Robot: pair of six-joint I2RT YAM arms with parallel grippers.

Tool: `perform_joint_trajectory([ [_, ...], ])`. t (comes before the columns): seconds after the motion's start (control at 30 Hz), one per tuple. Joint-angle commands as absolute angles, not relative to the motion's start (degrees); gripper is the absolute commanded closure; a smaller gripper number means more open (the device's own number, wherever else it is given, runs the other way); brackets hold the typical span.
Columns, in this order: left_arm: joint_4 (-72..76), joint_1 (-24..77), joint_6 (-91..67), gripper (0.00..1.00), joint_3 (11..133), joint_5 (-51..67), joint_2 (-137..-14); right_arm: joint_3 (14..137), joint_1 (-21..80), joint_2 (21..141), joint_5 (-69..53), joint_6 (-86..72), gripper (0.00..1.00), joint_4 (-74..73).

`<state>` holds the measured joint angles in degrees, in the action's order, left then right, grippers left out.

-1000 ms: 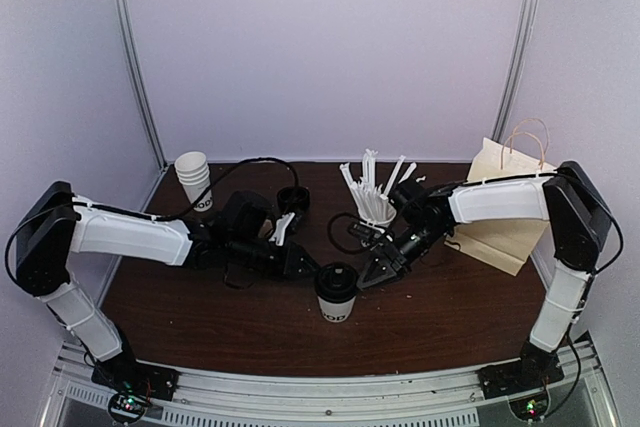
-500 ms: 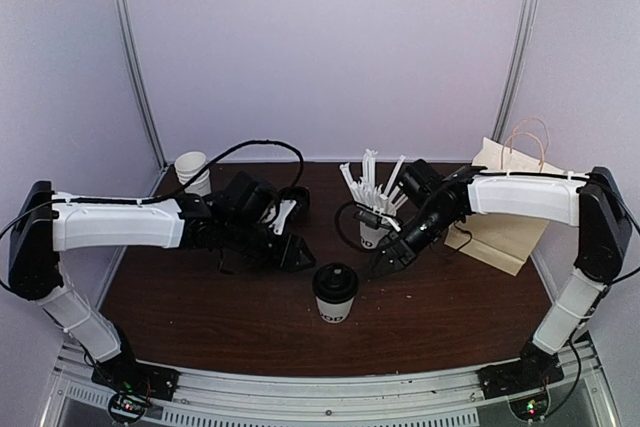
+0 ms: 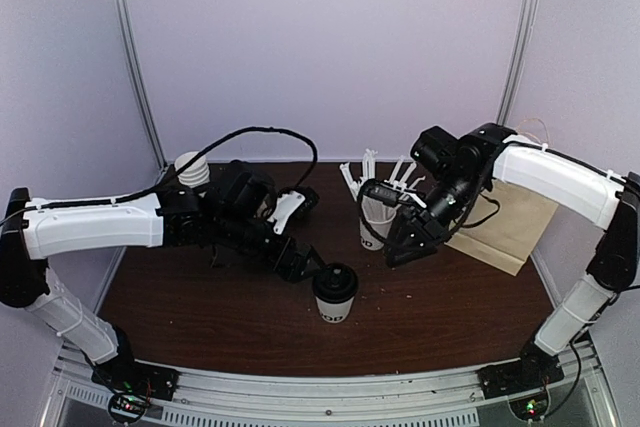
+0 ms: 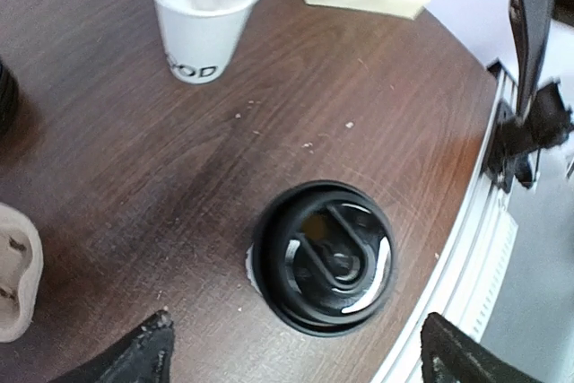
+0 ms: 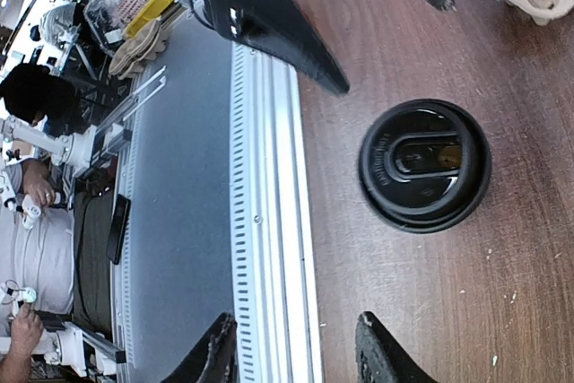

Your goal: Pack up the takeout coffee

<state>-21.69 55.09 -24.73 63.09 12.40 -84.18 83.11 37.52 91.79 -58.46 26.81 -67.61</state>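
Observation:
The takeout coffee (image 3: 336, 293), a white paper cup with a black dome lid, stands upright near the table's front middle. My left gripper (image 3: 299, 267) hovers just left of it, tilted down. In the left wrist view that gripper (image 4: 296, 334) is open wide, and the lid (image 4: 325, 257) lies just ahead of the tips, untouched. My right gripper (image 3: 402, 250) hangs higher, to the cup's right and apart from it. Seen from the right wrist, it (image 5: 296, 325) is open and empty, with the lid (image 5: 425, 165) farther out.
A lidless cup of white straws (image 3: 376, 219) stands behind the coffee. A brown paper bag (image 3: 508, 230) lies at the right. Stacked white cups (image 3: 190, 169) are at the back left, and a pulp cup carrier (image 3: 286, 209) sits behind my left wrist. The metal rail (image 5: 269, 221) marks the front edge.
Both grippers have opened and drawn back from the cup's lid. The right arm rose and moved right; the left gripper spread wide. The cup stayed put.

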Motion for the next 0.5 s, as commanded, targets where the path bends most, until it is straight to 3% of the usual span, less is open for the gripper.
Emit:
perform_joint_trajectory([
  [0.0, -28.02, 60.60, -12.85, 0.02, 68.89, 5.70, -84.86, 87.28, 37.26, 88.07, -58.25, 39.14, 0.51, -82.05],
  [0.23, -29.89, 63.51, -7.81, 0.03, 72.47, 2.13, -89.07, 88.97, 34.45, 81.61, -50.51, 39.64, 0.45, -81.45],
  [0.47, -31.03, 64.61, -7.95, 0.02, 77.00, -1.22, -95.04, 85.04, 29.45, 77.14, -50.48, 37.11, 0.45, -76.87],
])
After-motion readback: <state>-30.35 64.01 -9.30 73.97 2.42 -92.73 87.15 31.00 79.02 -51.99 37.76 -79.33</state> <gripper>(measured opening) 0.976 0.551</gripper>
